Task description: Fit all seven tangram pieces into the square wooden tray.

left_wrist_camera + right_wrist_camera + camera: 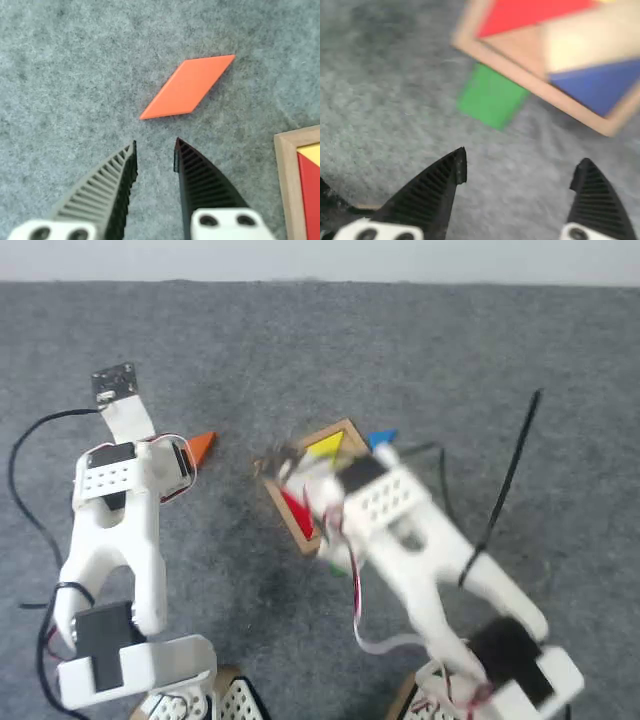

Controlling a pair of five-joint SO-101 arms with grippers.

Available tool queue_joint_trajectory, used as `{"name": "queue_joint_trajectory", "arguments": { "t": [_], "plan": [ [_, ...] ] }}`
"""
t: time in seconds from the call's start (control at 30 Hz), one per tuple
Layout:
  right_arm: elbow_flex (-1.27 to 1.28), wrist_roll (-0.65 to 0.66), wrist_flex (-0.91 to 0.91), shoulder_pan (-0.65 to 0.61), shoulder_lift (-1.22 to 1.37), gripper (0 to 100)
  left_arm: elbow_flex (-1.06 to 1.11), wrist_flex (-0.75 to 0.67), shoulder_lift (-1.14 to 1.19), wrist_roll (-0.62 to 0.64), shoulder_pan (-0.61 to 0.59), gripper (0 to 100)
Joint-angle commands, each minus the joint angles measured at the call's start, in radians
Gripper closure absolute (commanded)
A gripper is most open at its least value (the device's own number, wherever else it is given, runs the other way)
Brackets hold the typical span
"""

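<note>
The left gripper [155, 149] hangs over bare grey carpet [60, 75] with its two fingers a narrow gap apart and nothing between them. Just beyond the tips, not touching them, lies the orange piece [187, 87], a parallelogram flat on the carpet. Off to one side of it, well apart, a corner of the tray [284, 170] shows, with the red piece [310, 192] inside the rim.

The right gripper [522, 162] is spread wide and holds nothing. It hovers over carpet just outside the tray's rim. Ahead of its tips lies the green piece [490, 97], a square on the carpet right against the outer edge of the rim. Whether it tucks under the rim cannot be told. Inside the rim there are the red piece, a blue piece [600, 85] and a pale patch too blurred to name.

From the high view, the left arm [115, 530] stretches forward from its base at the near edge, its wrist bent down over the orange piece. The right arm [430, 570] leans in from the near right and covers much of the tray, which sits turned like a diamond mid-table. The yellow piece [325, 446] lies in the tray near its far corner.

Count: two arms, one tray, and six pieces on show (one each of orange, green, red and yellow, and two blue). Three lie in the tray and three on the carpet.
</note>
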Motion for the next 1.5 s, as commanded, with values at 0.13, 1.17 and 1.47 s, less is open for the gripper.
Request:
{"name": "queue_joint_trajectory", "arguments": {
  "t": [0.13,1.17,1.47],
  "plan": [
    [0.133,-0.295,-0.259,-0.047,-0.041,64.9,-0.008,-0.020,-0.061,-0.008,0.008,88],
    [-0.160,-0.384,-0.160,-0.048,0.395,99.1,-0.008,-0.018,-0.061,-0.008,0.008,88],
    [-0.407,-0.219,0.199,-0.033,0.395,99.1,-0.008,-0.018,-0.061,-0.009,0.008,88]
  ]
}}
